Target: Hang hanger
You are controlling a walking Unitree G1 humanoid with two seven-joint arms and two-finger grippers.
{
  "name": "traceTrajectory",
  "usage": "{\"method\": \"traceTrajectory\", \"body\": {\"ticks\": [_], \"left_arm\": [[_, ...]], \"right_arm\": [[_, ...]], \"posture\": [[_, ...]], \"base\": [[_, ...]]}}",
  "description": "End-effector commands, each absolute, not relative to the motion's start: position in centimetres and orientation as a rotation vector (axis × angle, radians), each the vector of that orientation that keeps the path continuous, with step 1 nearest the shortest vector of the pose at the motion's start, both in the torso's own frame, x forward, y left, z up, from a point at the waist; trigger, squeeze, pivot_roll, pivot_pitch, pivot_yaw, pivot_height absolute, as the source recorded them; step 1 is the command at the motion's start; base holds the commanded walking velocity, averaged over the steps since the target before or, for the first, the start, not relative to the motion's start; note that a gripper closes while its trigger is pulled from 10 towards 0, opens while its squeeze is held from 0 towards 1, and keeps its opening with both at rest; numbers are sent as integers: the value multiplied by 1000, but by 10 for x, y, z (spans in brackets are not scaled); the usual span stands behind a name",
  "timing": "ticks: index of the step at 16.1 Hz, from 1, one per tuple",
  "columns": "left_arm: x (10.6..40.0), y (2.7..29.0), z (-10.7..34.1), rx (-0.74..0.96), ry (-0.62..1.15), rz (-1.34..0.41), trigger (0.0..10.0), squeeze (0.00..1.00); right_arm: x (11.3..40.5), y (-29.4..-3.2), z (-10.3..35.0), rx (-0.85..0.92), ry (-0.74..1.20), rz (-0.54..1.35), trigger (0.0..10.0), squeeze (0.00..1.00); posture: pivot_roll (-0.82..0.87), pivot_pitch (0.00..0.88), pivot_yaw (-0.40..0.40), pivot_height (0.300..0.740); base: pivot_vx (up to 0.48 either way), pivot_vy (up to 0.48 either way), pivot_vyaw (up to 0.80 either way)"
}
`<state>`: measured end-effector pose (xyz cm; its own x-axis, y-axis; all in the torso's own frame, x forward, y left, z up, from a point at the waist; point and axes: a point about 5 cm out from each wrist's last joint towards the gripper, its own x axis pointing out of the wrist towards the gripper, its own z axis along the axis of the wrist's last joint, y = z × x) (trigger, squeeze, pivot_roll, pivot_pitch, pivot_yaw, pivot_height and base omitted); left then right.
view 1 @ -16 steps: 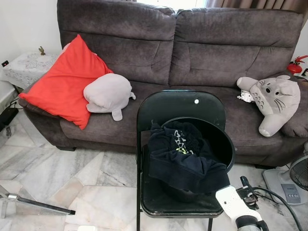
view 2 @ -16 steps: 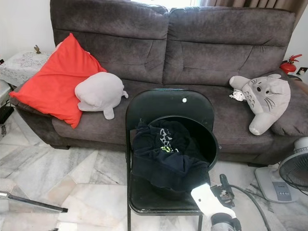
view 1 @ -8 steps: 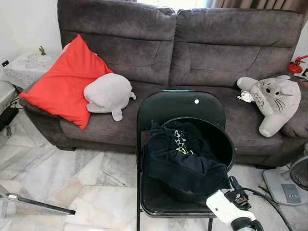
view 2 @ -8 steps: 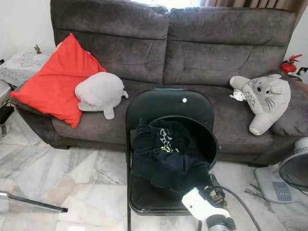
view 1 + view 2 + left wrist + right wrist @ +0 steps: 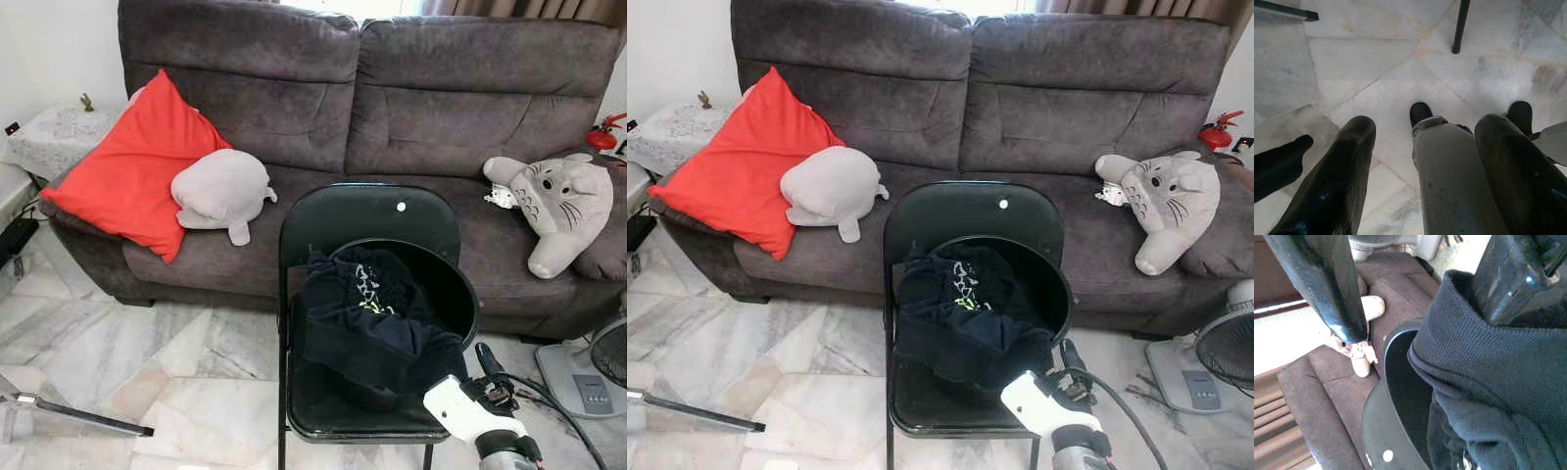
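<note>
A black folding chair [image 5: 367, 220] stands before the grey sofa [image 5: 392, 88], carrying a black bucket [image 5: 456, 294] stuffed with dark clothing [image 5: 377, 328]. The right gripper [image 5: 1415, 308], fingers spread wide, straddles the clothing's ribbed edge. The left gripper [image 5: 1420, 161], also spread, hangs over the marble floor [image 5: 1376, 73].

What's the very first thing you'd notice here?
Probably the bright red cushion on the left end of the grey sofa, with a grey plush beside it. In front stands a black folding chair holding a black tub stuffed with dark clothes, the right gripper reaching toward it.
</note>
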<state>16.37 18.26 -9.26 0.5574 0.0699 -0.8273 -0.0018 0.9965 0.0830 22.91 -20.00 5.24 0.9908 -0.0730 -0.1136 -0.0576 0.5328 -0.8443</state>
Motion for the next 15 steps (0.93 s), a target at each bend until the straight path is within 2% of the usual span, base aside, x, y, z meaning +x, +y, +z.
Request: {"method": "traceTrajectory", "body": {"ticks": [1, 3, 7, 15], "left_arm": [[158, 185, -95, 83, 999, 45, 10000, 0], [158, 186, -95, 84, 998, 46, 10000, 0], [159, 186, -94, 85, 999, 40, 10000, 0], [161, 188, -93, 89, 997, 44, 10000, 0]], "right_arm": [[228, -192, 55, -959, 101, 43, 10000, 0], [226, -185, 50, -946, 104, 106, 10000, 0], [225, -192, 38, -982, 218, 84, 10000, 0], [234, -198, 58, -959, 93, -18, 10000, 0]], "posture": [[-126, 71, -19, 740], [-125, 71, -20, 740], [-125, 71, -18, 740], [-123, 72, -18, 740]], "base": [[0, 0, 0], [0, 0, 0], [0, 0, 0], [0, 0, 0]]}}
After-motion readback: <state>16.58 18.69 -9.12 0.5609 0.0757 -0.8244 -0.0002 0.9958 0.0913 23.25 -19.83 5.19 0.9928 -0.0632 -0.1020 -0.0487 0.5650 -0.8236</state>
